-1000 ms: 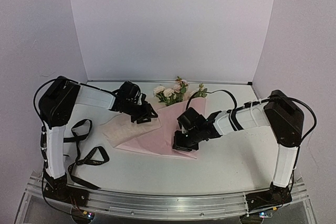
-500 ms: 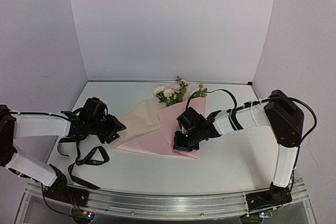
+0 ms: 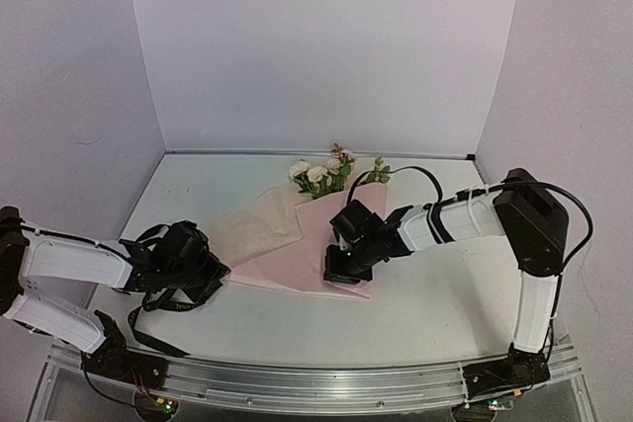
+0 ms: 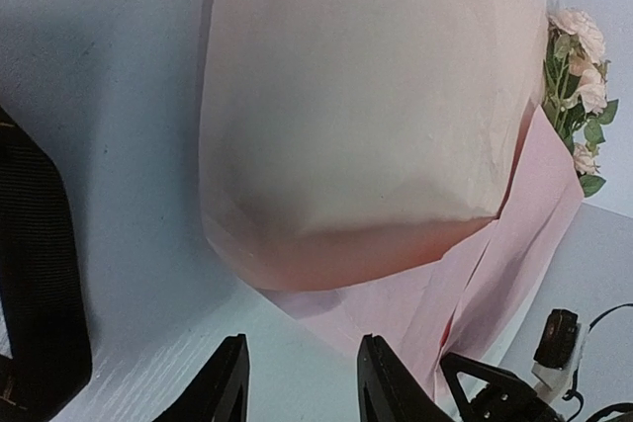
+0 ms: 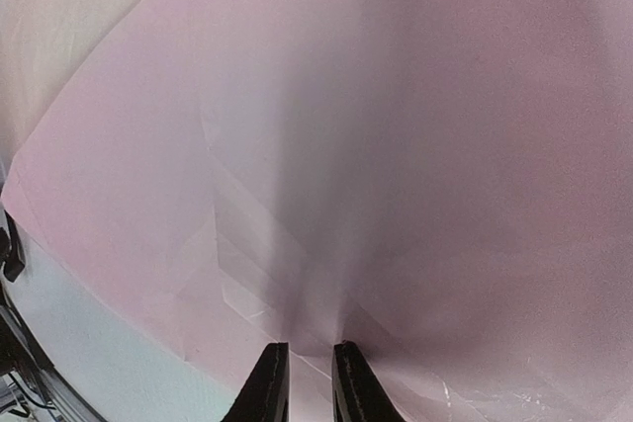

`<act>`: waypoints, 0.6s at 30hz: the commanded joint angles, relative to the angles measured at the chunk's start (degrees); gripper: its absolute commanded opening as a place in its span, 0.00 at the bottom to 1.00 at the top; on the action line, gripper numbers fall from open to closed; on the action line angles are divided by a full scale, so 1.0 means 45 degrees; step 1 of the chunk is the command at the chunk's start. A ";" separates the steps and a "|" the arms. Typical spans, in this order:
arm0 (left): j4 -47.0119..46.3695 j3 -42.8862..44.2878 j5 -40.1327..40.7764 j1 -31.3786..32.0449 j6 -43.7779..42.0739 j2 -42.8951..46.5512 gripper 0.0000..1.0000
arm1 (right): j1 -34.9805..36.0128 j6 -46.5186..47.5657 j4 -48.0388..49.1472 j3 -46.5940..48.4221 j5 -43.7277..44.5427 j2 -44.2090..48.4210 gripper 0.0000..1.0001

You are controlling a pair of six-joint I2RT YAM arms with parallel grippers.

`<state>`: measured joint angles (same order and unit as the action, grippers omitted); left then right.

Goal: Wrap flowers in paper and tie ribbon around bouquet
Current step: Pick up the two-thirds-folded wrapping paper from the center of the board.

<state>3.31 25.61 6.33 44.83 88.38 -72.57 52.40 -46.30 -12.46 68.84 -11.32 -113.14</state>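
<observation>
The ribbon (image 4: 40,274) lay just to the left of the left gripper (image 4: 304,353) — half open, holding nothing — while the far-off right gripper (image 5: 302,358) rested on the paper (image 5: 346,145).

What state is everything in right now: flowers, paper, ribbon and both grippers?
flowers: lying flat, blooms poking out past the paper's far end, stems covered.
paper: folded partway over the flowers, its left side loose and puffed up, not wrapped closed.
ribbon: loose on the table at the left, untied.
left gripper: open, empty, low by the paper's edge.
right gripper: slightly open on the paper near its narrow end.
</observation>
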 commanded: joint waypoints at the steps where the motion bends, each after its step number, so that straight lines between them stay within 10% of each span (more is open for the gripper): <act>1: -0.1786 -0.0153 0.0467 0.0077 0.0509 -0.0697 0.38 | 0.0002 0.0144 -0.0629 0.0142 0.0156 -0.0636 0.17; 18: -0.1547 0.0195 0.1360 0.0057 0.0168 -0.2154 0.24 | 0.0006 0.0114 -0.0649 0.0308 0.0045 -0.0837 0.17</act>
<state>-4.06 25.50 9.73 45.01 90.00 -81.03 52.40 -46.33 -12.56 70.09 -11.78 -114.10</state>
